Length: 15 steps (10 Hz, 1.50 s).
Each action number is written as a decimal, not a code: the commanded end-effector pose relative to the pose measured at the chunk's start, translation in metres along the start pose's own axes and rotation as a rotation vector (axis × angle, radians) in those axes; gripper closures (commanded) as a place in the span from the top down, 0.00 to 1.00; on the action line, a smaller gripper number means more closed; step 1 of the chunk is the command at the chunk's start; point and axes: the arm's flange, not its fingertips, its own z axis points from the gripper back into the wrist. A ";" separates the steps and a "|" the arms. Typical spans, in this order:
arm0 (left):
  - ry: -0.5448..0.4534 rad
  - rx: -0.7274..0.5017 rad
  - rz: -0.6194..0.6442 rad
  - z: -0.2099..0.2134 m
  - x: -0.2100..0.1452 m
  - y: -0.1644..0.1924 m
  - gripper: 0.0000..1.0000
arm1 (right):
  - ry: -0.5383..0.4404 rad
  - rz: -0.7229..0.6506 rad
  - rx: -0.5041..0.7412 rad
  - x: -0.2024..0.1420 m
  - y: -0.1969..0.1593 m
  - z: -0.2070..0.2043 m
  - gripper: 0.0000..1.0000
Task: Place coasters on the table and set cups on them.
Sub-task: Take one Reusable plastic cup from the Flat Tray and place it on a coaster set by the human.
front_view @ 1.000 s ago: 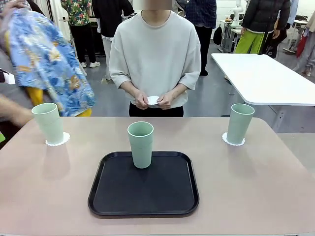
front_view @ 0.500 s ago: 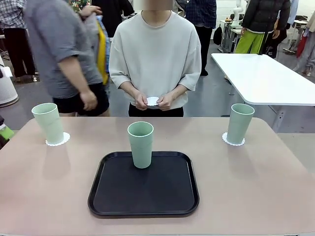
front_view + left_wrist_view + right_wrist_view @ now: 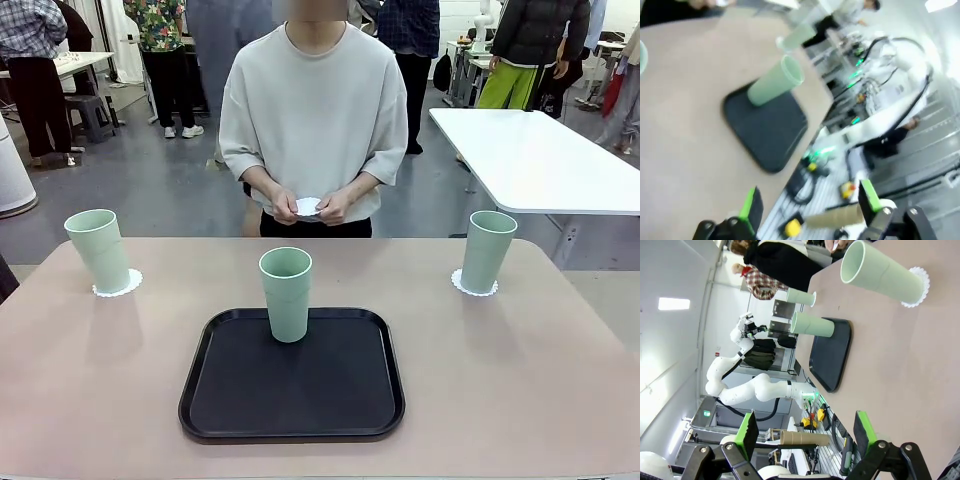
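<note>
Bystander (image 3: 210, 45) moved behind the person (image 3: 313, 110); black tray (image 3: 300, 395) holds one cup (image 3: 286, 295).

- Passer-by (image 3: 212, 40): earlier stood in the open at picture left of the person (image 3: 315, 120), with an arm and bright cloth showing. Now almost wholly behind the person, a grey strip at the shoulder.
- Floor (image 3: 150, 190) left of the person: uncovered.
- Person: torso shifted slightly left, and the held coaster (image 3: 308, 207) moved with it.

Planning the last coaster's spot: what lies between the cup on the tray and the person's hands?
Front view: bare table from the cup on the tray to the far edge, where the person's hands hold a coaster.
</note>
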 end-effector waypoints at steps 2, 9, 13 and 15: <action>-0.095 -0.125 0.122 0.047 -0.006 0.051 1.00 | -0.002 -0.007 -0.005 -0.002 0.001 -0.002 1.00; -0.025 -0.093 0.166 0.105 -0.021 0.095 1.00 | -0.002 -0.007 -0.005 -0.002 0.001 -0.002 1.00; -0.068 -0.083 0.198 0.102 -0.016 0.091 1.00 | -0.002 -0.007 -0.005 -0.002 0.001 -0.002 1.00; -0.068 -0.083 0.198 0.102 -0.016 0.091 1.00 | -0.002 -0.007 -0.005 -0.002 0.001 -0.002 1.00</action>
